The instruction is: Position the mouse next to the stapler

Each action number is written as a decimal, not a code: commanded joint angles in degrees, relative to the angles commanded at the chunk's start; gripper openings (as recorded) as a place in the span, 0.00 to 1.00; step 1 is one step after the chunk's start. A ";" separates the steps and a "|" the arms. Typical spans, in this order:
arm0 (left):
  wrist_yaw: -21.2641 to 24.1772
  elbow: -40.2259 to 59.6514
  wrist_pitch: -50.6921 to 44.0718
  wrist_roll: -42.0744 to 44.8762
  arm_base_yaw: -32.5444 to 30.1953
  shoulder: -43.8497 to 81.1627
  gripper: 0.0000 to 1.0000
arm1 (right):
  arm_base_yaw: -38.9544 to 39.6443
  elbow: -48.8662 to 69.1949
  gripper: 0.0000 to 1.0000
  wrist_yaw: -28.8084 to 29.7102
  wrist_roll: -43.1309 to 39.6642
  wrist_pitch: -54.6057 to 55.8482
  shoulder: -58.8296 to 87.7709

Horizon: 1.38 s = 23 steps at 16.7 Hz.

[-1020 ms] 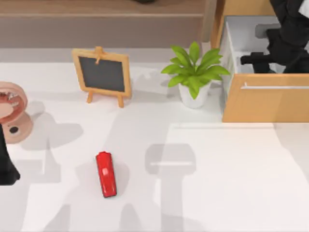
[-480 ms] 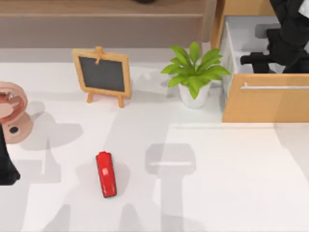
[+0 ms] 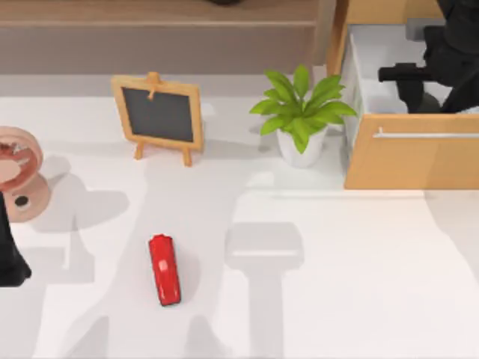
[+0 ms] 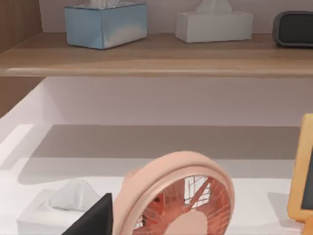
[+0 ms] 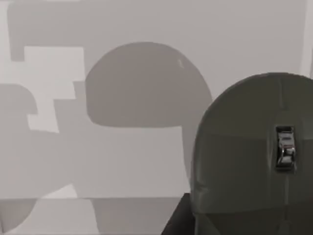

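The dark grey rounded mouse point(image 5: 249, 156) runs off the right wrist view's edge; the pink round fan point(image 3: 16, 179) is cut by the top view's left edge

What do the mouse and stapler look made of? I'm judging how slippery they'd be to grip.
The mouse looks like matte dark grey plastic, judging by its smooth shell with fine seam lines and a shiny, metal-looking scroll wheel. The stapler looks like glossy red plastic or painted metal; a pale highlight sits on its top, so either fits. Both seem smooth, probably slick.
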 joint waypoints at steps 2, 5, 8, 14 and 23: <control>0.00 0.00 0.00 0.00 0.00 0.00 1.00 | 0.27 -0.61 0.00 0.02 3.25 -1.14 -3.08; 0.00 0.00 0.00 0.00 0.00 0.00 1.00 | 1.55 -0.90 0.00 -0.19 9.44 -1.43 -8.27; 0.00 0.00 0.00 0.00 0.00 0.00 1.00 | 5.08 -1.30 0.00 -0.86 16.40 -0.26 -13.17; 0.00 0.00 0.00 0.00 0.00 0.00 1.00 | 16.82 -5.98 0.00 -1.89 30.03 3.30 -20.56; 0.00 0.00 0.00 0.00 0.00 0.00 1.00 | 33.30 -17.13 0.00 0.84 41.54 7.19 -19.55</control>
